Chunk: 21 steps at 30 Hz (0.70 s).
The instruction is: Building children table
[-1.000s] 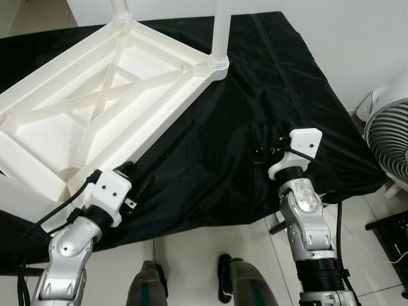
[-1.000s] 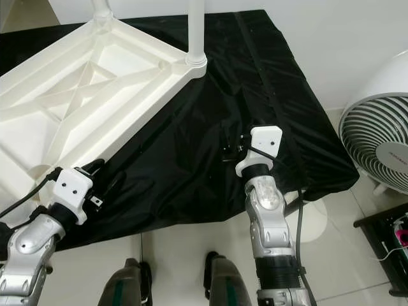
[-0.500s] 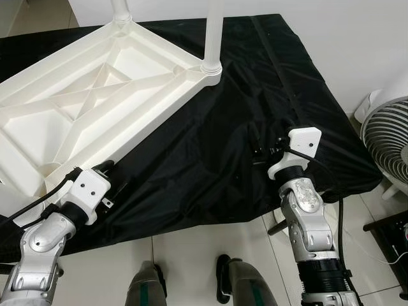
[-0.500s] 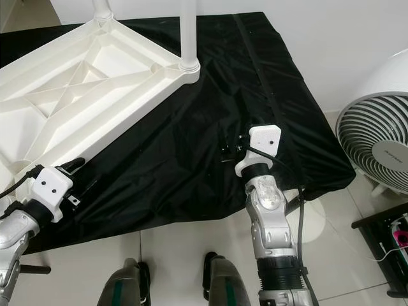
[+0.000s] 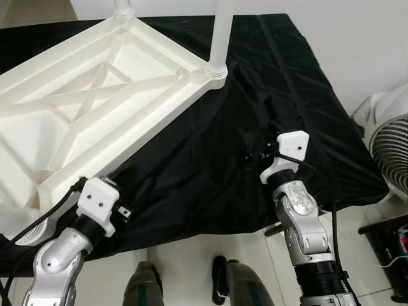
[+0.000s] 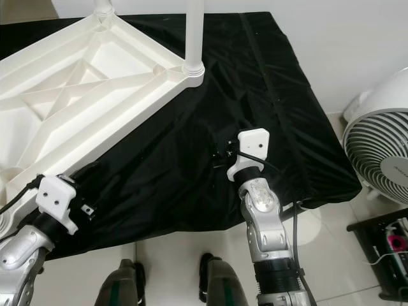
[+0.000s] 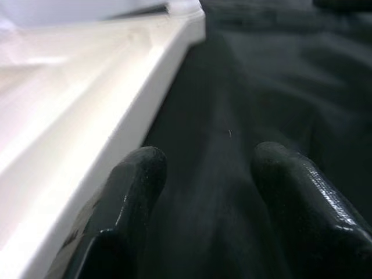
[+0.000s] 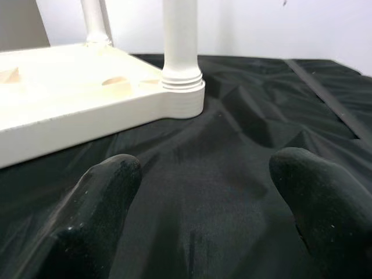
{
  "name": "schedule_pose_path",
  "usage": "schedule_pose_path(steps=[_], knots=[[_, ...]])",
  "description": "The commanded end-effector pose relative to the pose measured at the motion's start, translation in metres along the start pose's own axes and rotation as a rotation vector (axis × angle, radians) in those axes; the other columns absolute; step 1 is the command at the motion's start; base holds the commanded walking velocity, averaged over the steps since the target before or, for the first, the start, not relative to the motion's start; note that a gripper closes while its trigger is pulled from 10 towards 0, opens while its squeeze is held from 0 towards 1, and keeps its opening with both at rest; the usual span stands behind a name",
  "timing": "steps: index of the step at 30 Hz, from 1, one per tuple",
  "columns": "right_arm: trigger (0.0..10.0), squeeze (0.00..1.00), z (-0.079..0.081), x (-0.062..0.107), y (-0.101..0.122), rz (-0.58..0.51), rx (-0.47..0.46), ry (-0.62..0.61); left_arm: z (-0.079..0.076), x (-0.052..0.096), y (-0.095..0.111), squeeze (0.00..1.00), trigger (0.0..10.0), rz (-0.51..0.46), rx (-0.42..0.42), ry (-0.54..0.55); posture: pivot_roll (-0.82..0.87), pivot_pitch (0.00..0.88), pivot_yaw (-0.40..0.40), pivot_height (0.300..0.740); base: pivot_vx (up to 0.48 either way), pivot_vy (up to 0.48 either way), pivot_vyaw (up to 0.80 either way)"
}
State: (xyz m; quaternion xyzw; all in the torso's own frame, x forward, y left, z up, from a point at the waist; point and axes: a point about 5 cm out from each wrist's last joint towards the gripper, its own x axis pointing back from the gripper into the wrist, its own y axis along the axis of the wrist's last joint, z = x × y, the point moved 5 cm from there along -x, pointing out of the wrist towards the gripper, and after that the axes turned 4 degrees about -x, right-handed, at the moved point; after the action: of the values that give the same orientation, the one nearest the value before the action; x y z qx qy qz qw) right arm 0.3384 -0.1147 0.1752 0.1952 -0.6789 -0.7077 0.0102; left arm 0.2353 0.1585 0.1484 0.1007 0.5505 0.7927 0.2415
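A table (image 5: 299, 95) draped in black cloth (image 5: 210, 153) is seen from above, and on its left part a white tabletop (image 5: 83, 121) is laid upside down, its ribbed underside facing up. The tabletop is turned at an angle, so that one corner points toward the middle of the cloth. A white leg (image 5: 221, 32) is fitted upright in the socket at that corner, and a second leg (image 5: 121, 9) is stood in the far corner. A white fan (image 6: 382, 159) is placed on the tiled floor (image 5: 191, 255) to the right of the table, well apart from the tabletop.

The right gripper (image 8: 200, 221) is held low over the bare cloth, right of the tabletop's near edge and clear of it. Its fingers (image 8: 99, 203) are spread wide apart with nothing between them, and they are pointed toward the corner leg, which is seen ahead in the right wrist view.

The left gripper (image 7: 203, 197) is positioned at the table's near edge, just beside the tabletop's rim. Its fingers (image 7: 125, 197) are held apart over the cloth, and nothing is gripped; whether the rim is touched cannot be told.

The robot's feet (image 5: 150, 287) are seen on the floor below.
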Motion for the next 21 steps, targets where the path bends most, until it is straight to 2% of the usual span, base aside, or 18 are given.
schedule_pose_path(steps=[1, 2, 3, 7, 9, 10, 11, 12, 13, 14, 16, 17, 18, 21], knots=[[10.0, 0.00, -0.001, -0.002, -0.005, 0.020, -0.006, 0.022, 0.008, 0.011, 0.003, 0.00, 10.0, 0.019, 0.010, 0.129, 0.10, 0.188, -0.069, 0.740, 0.000, 0.000, 0.00], [10.0, 0.00, 0.000, -0.006, -0.007, 0.026, -0.008, 0.039, 0.008, 0.019, 0.004, 0.00, 10.0, 0.036, 0.007, 0.166, 0.14, 0.193, -0.108, 0.740, 0.000, 0.000, 0.00], [10.0, 0.00, 0.000, -0.006, -0.007, 0.026, -0.008, 0.039, 0.008, 0.019, 0.004, 0.00, 10.0, 0.036, 0.007, 0.166, 0.14, 0.193, -0.108, 0.740, 0.000, 0.000, 0.00], [10.0, 0.00, 0.008, -0.017, -0.009, 0.033, -0.011, 0.092, 0.009, 0.041, 0.002, 0.00, 10.0, 0.099, 0.016, 0.254, 0.19, 0.207, -0.150, 0.740, 0.000, 0.000, 0.00], [10.0, 0.00, 0.010, -0.019, -0.009, 0.033, -0.013, 0.103, 0.009, 0.045, 0.002, 0.00, 10.0, 0.111, 0.015, 0.267, 0.19, 0.207, -0.150, 0.740, 0.000, 0.000, 0.00], [10.0, 0.00, 0.013, -0.025, -0.010, 0.034, -0.017, 0.127, 0.009, 0.057, 0.000, 0.00, 10.0, 0.140, 0.012, 0.310, 0.23, 0.217, -0.187, 0.740, 0.000, 0.000, 0.00], [10.0, 0.00, 0.013, -0.025, -0.010, 0.034, -0.017, 0.127, 0.009, 0.057, 0.000, 0.00, 10.0, 0.140, 0.012, 0.310, 0.23, 0.217, -0.187, 0.740, 0.000, 0.000, 0.00], [10.0, 0.00, 0.017, -0.030, -0.010, 0.036, -0.023, 0.148, 0.009, 0.068, 0.000, 0.00, 10.0, 0.161, 0.005, 0.344, 0.24, 0.219, -0.197, 0.740, 0.000, 0.000, 0.00], [10.0, 0.00, 0.024, -0.039, -0.012, 0.041, -0.029, 0.183, 0.009, 0.086, -0.002, 0.00, 10.0, 0.207, 0.002, 0.406, 0.29, 0.233, -0.231, 0.740, 0.000, 0.000, 0.00], [10.0, 0.00, 0.024, -0.039, -0.012, 0.041, -0.029, 0.183, 0.009, 0.086, -0.002, 0.00, 10.0, 0.207, 0.002, 0.406, 0.29, 0.233, -0.231, 0.740, 0.000, 0.000, 0.00], [10.0, 0.00, 0.028, -0.044, -0.015, 0.050, -0.034, 0.203, 0.011, 0.099, -0.004, 0.00, 10.0, 0.237, -0.012, 0.445, 0.31, 0.237, -0.245, 0.740, 0.000, 0.000, 0.00], [10.0, 0.00, 0.028, -0.044, -0.015, 0.050, -0.034, 0.203, 0.011, 0.099, -0.004, 0.00, 10.0, 0.237, -0.012, 0.445, 0.31, 0.237, -0.245, 0.740, 0.000, 0.000, 0.00], [10.0, 0.00, 0.033, -0.049, -0.019, 0.060, -0.037, 0.226, 0.016, 0.111, -0.003, 0.00, 10.0, 0.263, -0.019, 0.488, 0.33, 0.241, -0.258, 0.740, 0.000, 0.000, 0.00], [10.0, 0.00, 0.039, -0.052, -0.024, 0.071, -0.037, 0.253, 0.022, 0.122, 0.002, 0.00, 10.0, 0.277, -0.040, 0.518, 0.35, 0.242, -0.265, 0.740, 0.000, 0.000, 0.00]])
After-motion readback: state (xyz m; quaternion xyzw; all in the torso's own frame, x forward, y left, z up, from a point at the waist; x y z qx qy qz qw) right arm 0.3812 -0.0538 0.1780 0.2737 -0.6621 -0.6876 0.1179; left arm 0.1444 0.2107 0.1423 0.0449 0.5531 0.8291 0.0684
